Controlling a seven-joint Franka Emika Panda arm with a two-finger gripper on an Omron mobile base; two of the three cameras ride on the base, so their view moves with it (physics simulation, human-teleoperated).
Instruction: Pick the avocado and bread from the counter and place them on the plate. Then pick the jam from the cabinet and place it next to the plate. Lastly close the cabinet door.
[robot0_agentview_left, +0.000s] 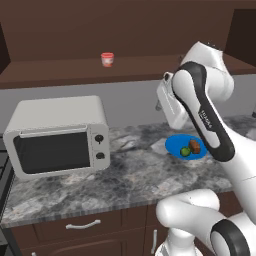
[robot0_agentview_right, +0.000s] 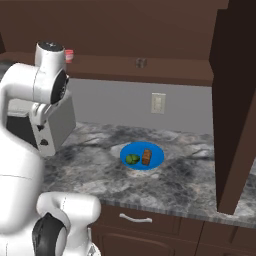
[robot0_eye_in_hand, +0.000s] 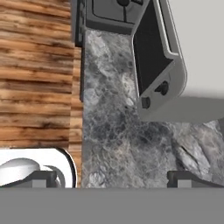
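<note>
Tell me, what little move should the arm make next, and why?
Probably lift the open fingers toward the small red-lidded jam jar on the dark brown cabinet shelf: the green avocado and brown bread loaf already lie on the blue plate.

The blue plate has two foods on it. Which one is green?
The small round green avocado on the flat round blue plate; the food touching it is a brown oblong bread loaf.

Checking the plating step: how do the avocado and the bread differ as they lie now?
The avocado is a round green ball; the bread is a brown oblong loaf with a darker crust. The bread looks slightly bigger. In the right base view the avocado lies left of the bread. Both rest on the blue plate.
</note>
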